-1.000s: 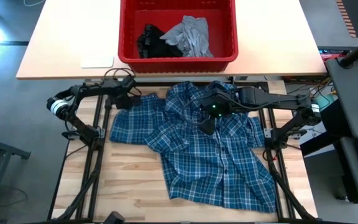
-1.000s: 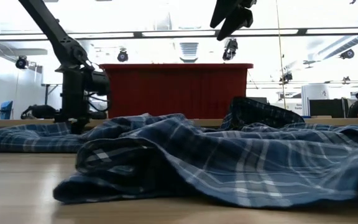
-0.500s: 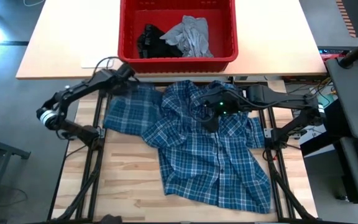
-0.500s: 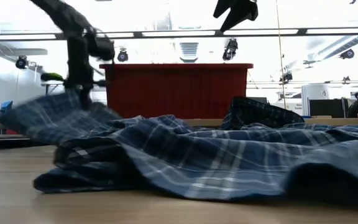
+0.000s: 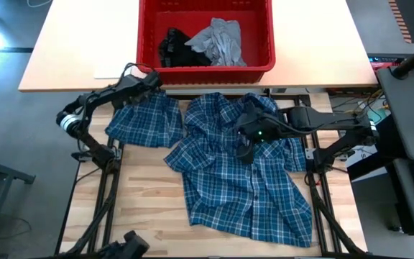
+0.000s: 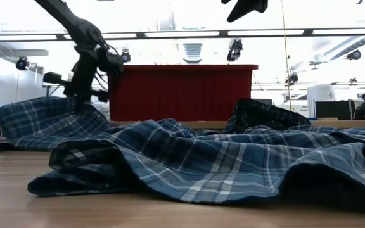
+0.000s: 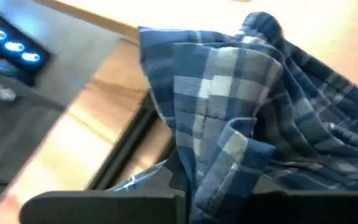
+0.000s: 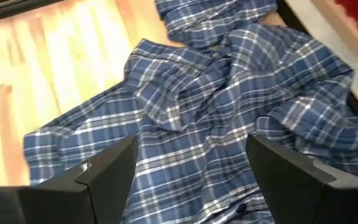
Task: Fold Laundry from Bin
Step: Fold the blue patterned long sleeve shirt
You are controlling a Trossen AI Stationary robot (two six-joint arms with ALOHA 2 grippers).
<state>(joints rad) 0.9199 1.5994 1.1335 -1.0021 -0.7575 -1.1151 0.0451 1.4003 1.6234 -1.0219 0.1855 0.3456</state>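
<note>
Shirt first: the blue-and-white plaid button shirt (image 5: 243, 180) sprawls rumpled over the light wooden table (image 5: 142, 208), body running toward 5 o'clock, a separate plaid garment out toward 10 o'clock. The left gripper (image 5: 152, 80) is pinched tight on that garment, holding it lifted off the wood. The right gripper (image 5: 244, 147) hovers above the shirt's middle with its fingers spread wide, holding nothing.

To do this well I'd keep the held garment taut and draw it straight outward, low and slow — and pin the shirt down with the free gripper so the whole thing doesn't slide.

Farther back at 12 o'clock, the red rectangular plastic bin (image 5: 205, 68) holds a light grey T-shirt (image 5: 220, 42) and a small black garment (image 5: 171, 46). Its front wall sits close to the lifted garment, so snagging is my worry.
</note>
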